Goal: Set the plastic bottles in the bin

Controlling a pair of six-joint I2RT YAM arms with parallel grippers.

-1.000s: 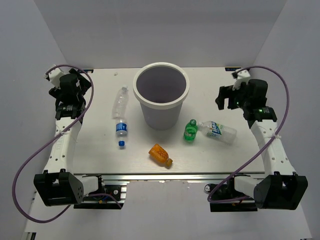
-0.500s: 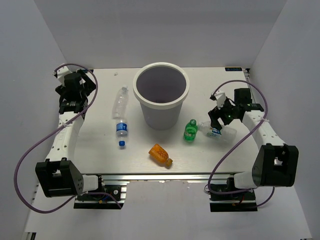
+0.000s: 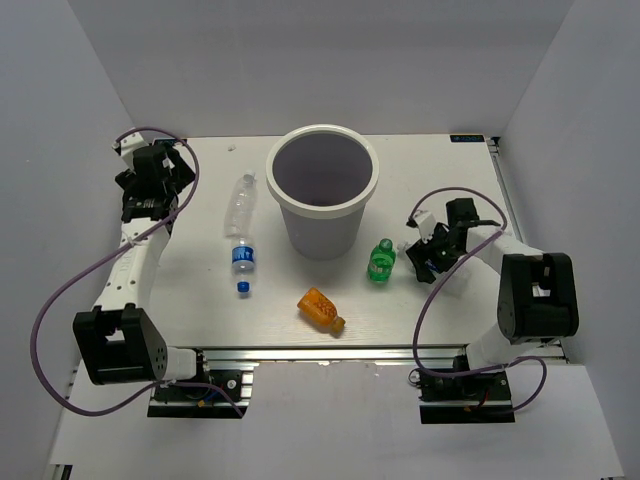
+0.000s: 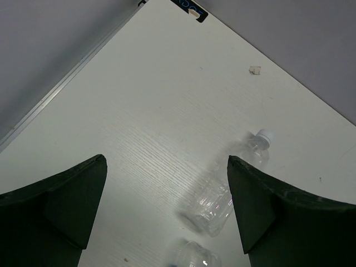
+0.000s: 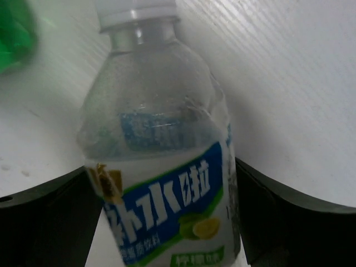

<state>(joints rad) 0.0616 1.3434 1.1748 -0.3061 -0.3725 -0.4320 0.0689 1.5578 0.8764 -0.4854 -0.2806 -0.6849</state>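
The bin (image 3: 322, 190), a large white bucket, stands at the table's centre back. A clear bottle with blue label and cap (image 3: 242, 258) lies left of it, in line with a clear white-capped bottle (image 4: 233, 183). The green bottle (image 3: 381, 260) and the orange bottle (image 3: 320, 308) lie to the right and in front. My right gripper (image 3: 430, 258) is down over the white-blue label bottle (image 5: 156, 111), open (image 5: 161, 167), with one jaw on each side of it. My left gripper (image 3: 150, 182) is open (image 4: 167, 161) and empty at the far left.
The table's back-left edge (image 4: 67, 83) runs close to my left gripper. White walls enclose the table on three sides. The green bottle (image 5: 14, 33) lies just left of the right gripper's bottle.
My right arm has swung in from the back right and come down around the white-blue label bottle. My left gripper has shifted slightly right at the back left.
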